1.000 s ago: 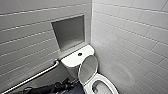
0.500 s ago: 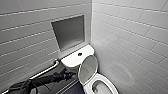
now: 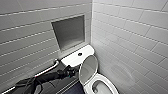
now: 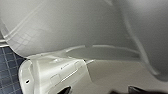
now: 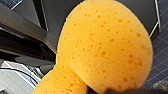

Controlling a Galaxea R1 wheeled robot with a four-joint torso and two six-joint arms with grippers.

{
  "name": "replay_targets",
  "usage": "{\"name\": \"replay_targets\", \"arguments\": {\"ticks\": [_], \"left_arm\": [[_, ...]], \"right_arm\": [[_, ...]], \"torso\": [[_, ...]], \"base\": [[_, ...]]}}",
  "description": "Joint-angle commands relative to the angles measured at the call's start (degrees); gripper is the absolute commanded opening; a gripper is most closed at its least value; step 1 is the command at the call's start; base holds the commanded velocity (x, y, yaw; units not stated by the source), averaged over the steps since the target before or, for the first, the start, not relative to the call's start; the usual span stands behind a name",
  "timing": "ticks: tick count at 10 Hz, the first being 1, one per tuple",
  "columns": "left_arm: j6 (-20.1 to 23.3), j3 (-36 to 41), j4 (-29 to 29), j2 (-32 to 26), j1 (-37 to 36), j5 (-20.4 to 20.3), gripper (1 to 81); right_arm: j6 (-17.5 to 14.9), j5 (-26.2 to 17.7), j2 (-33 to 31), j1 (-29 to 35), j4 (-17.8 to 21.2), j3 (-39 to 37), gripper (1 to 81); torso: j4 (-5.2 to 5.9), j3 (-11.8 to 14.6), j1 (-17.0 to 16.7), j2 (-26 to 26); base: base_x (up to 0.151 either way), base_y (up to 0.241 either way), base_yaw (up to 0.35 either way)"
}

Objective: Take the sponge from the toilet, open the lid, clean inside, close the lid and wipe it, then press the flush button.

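The white toilet (image 3: 100,86) stands in the corner with its lid (image 3: 88,68) raised, tilted back toward the tank. On the flat tank cover (image 3: 72,58) sits the dark flush button (image 3: 80,54). My left arm comes in from the left, and its gripper (image 3: 73,71) stands open right beside the lid's left edge. The left wrist view has the lid's glossy white surface (image 4: 75,25) very close, with the dark fingertips (image 4: 66,90) spread apart. The orange sponge (image 5: 105,45) bulges large in the right wrist view, squeezed in my right gripper (image 5: 117,90), which is shut on it.
A grey recessed niche (image 3: 70,31) sits in the tiled wall above the tank. A metal grab bar (image 3: 48,68) runs along that wall on the left. The right tiled wall (image 3: 130,50) stands close to the bowl. Dark blue floor tiles (image 3: 75,88) lie beside the toilet.
My left arm has risen from low in the picture up to the lid's left edge. The lid stays raised.
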Motion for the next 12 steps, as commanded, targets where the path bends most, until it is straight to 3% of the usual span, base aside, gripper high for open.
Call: {"name": "replay_targets", "arguments": {"ticks": [1,3,5,6,7,10,12], "left_arm": [[-0.60,0.84,-0.84,4.22,-5.98,8.73,81.1],[0.01,0.93,-0.49,5.19,-3.97,11.36,81.1],[3.50,1.02,5.28,3.19,1.38,16.87,81.1],[7.63,1.02,7.59,0.90,5.95,20.23,81.1],[13.08,1.02,8.12,-1.56,11.12,20.94,81.1],[28.82,1.01,8.12,-7.37,27.04,20.86,81.1],[35.95,0.49,8.12,-8.87,36.36,20.33,81.1]], "right_arm": [[-0.10,-4.73,-0.56,-0.39,-0.62,0.92,1.0],[-0.01,-4.73,-0.65,0.13,0.16,0.75,1.0],[0.52,-4.73,-0.47,0.66,0.34,-0.91,1.0],[0.52,-4.73,0.05,0.66,0.34,-1.53,1.0],[0.52,-4.82,1.01,0.66,0.26,-3.02,1.0],[0.08,-5.08,4.45,0.57,-0.80,-6.71,1.0],[0.52,-4.20,4.36,0.66,0.34,-7.17,1.0]], "torso": [[0.00,0.00,0.00,0.00],[0.00,0.00,0.00,0.02],[0.00,0.00,0.00,0.02],[0.00,0.00,0.00,0.02],[0.00,0.00,0.00,0.02],[0.00,0.00,0.00,0.02],[0.00,0.00,0.00,0.02]], "base": [[0.000,0.000,0.000],[0.000,0.000,0.000],[0.000,0.000,0.000],[0.000,0.000,0.000],[0.000,0.000,0.000],[0.000,0.000,0.000],[0.000,0.000,0.000]]}}
